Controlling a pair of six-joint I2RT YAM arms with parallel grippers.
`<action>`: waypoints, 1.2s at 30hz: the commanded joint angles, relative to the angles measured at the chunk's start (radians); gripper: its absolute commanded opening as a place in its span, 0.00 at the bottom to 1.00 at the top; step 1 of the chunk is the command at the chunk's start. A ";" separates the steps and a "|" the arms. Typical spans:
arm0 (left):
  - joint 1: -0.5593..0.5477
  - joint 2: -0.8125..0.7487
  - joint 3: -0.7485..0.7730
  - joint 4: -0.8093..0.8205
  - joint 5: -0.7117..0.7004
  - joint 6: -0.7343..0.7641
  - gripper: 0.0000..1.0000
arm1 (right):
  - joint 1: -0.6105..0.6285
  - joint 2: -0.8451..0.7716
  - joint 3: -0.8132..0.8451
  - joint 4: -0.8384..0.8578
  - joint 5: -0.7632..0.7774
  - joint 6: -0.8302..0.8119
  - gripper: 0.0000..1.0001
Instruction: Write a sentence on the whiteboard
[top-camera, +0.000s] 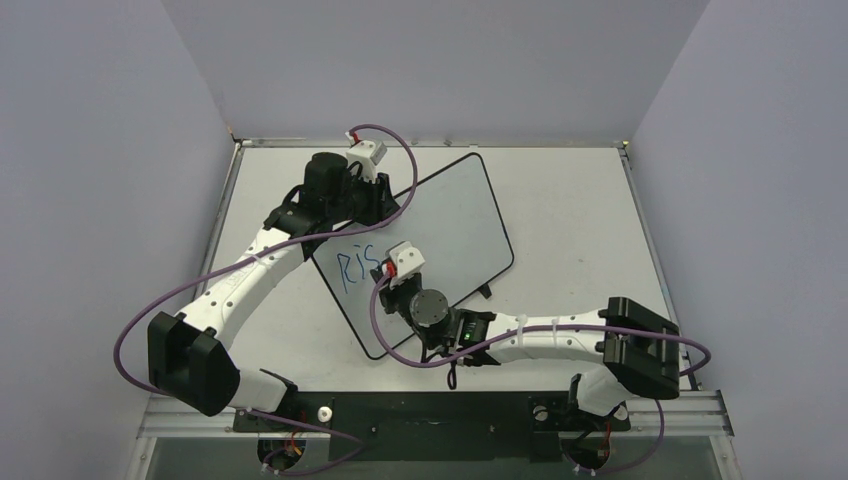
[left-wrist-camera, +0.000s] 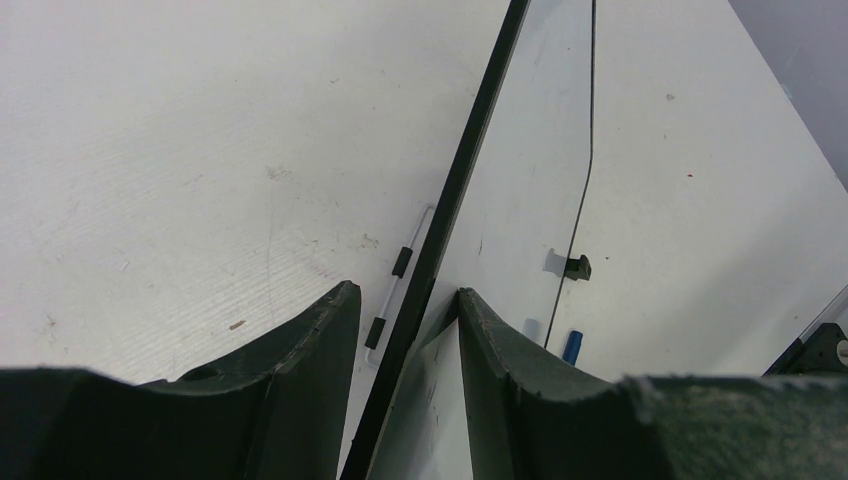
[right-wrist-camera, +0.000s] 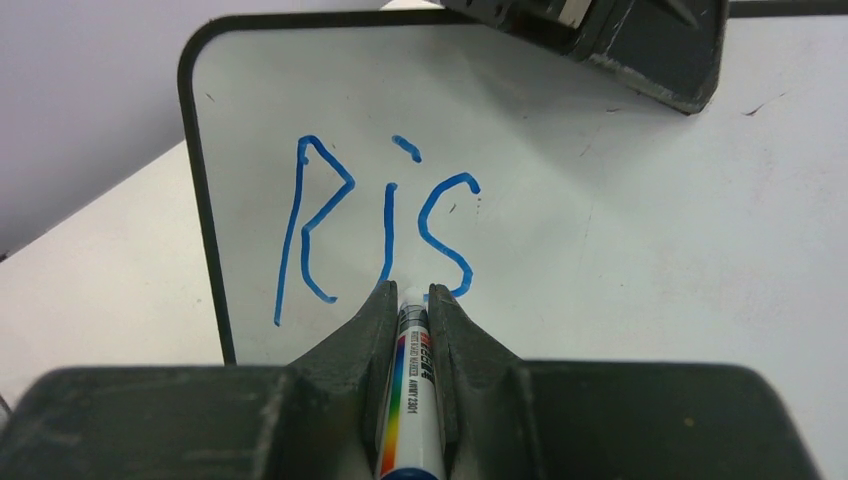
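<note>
On the left, the left gripper (top-camera: 383, 203) reaches out to the far-left part of the flat white table (top-camera: 580, 200). Its jaws are clamped on the long left edge of the large glossy white whiteboard (top-camera: 455, 215), which has rounded corners and a thin black frame. In the left wrist view the left gripper (left-wrist-camera: 405, 293) has one dark finger (left-wrist-camera: 310, 350) behind the frame and the other on the shiny writing face of the whiteboard (left-wrist-camera: 520, 180).

The whiteboard sits skewed across the middle of the table (left-wrist-camera: 150, 150), between the two arms, with one corner pointing toward the near edge. Near its left corner is the sentence (top-camera: 355, 268), of which only the blue handwritten marker letters "Ris" are there. They show large in the right wrist view (right-wrist-camera: 375, 225), close to the upper-left rounded corner of the whiteboard (right-wrist-camera: 620, 210).

To the right, a small black foot (top-camera: 487, 291) juts from the whiteboard's near-right edge onto the table.

The right gripper (top-camera: 388, 275) comes in from the near-right side. In its own view the right gripper (right-wrist-camera: 410, 290) is shut tight on a slim white marker with a rainbow-striped label (right-wrist-camera: 410, 390). The marker's tip touches the whiteboard just below the "i" and "s".
</note>
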 joint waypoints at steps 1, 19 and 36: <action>-0.003 -0.056 0.024 0.088 -0.033 0.016 0.00 | 0.005 -0.100 -0.018 0.088 -0.011 -0.007 0.00; -0.014 -0.054 0.023 0.083 -0.046 0.022 0.00 | -0.050 -0.115 -0.068 0.160 0.055 -0.027 0.00; -0.018 -0.052 0.022 0.082 -0.055 0.026 0.00 | -0.081 -0.064 -0.061 0.196 -0.033 0.047 0.00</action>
